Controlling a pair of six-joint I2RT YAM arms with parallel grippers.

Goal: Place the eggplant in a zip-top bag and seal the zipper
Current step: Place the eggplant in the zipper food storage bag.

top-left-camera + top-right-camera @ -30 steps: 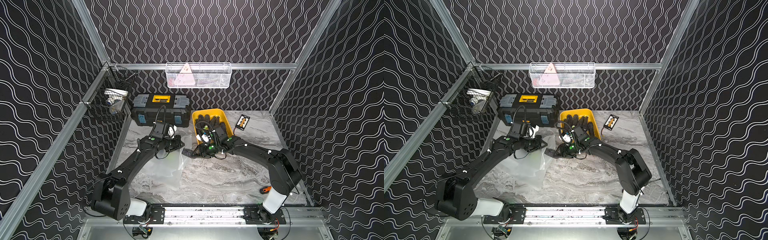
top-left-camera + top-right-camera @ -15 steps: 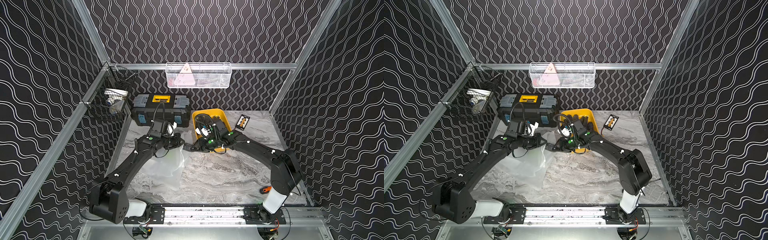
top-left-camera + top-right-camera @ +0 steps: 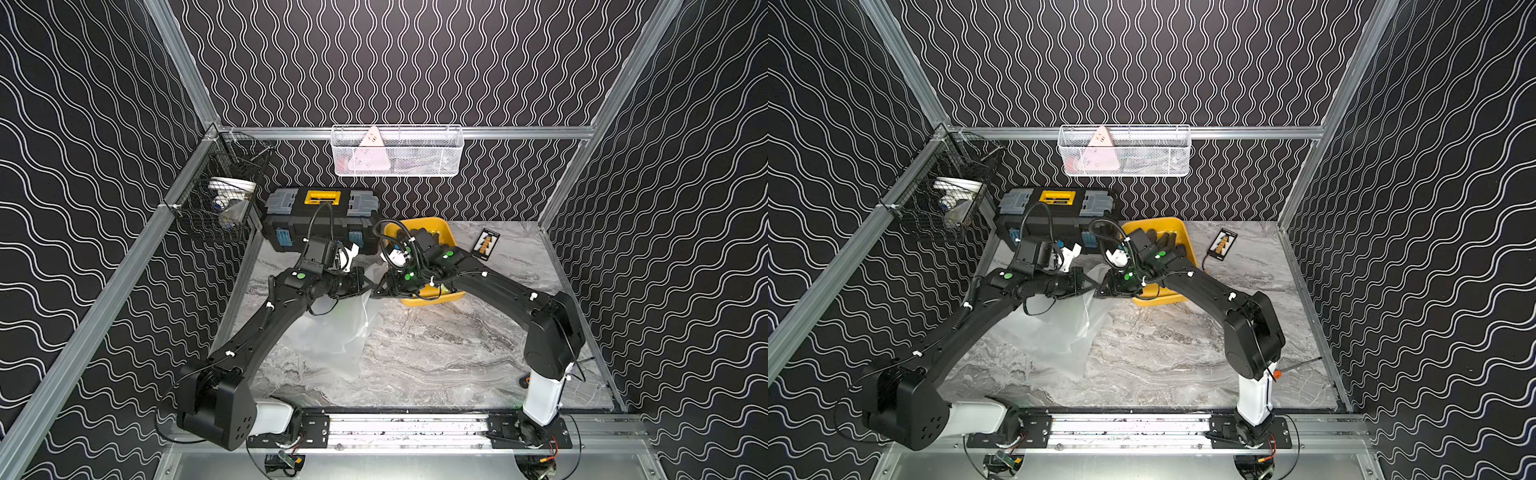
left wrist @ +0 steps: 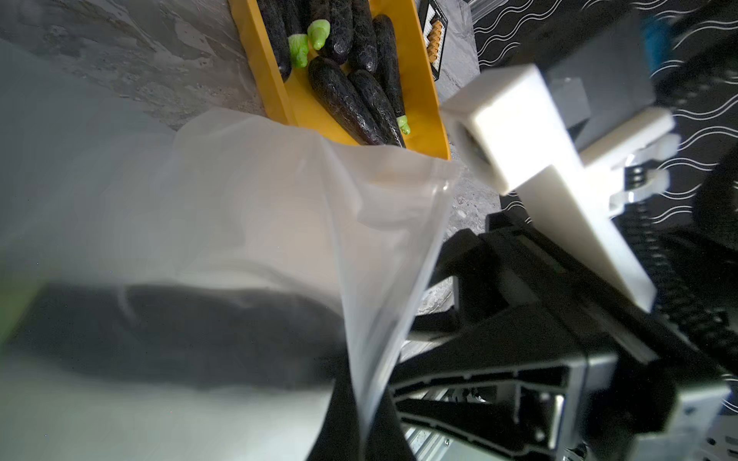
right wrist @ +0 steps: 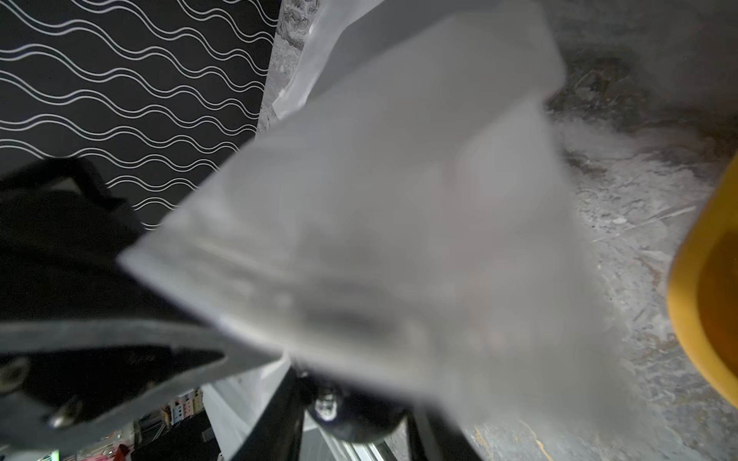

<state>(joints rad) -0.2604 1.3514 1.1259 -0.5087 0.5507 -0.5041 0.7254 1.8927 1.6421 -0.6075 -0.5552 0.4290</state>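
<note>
Over the far middle of the tabletop [image 3: 436,357], the left end effector [image 3: 366,286] is clamped on the top edge of the zip-top bag [image 3: 332,332]. It holds that edge up while the rest of the clear film drapes down toward the near left. The right end effector [image 3: 378,290] faces it tip to tip at the same edge. Blurred film fills its wrist view, and I cannot tell whether its jaws grip the bag or stand apart from it. By my reading, the step in hand is loading the eggplant into the bag, with sealing not yet begun. The next move calls for the right side to finish letting the eggplant into the bag and draw back from the mouth. The eggplant [image 4: 347,103] shows dark through the film of the bag, with several others in the yellow bin [image 3: 455,296], just right of and beyond the right end effector and apart from both. In both top views the one inside the bag hardly shows.
</note>
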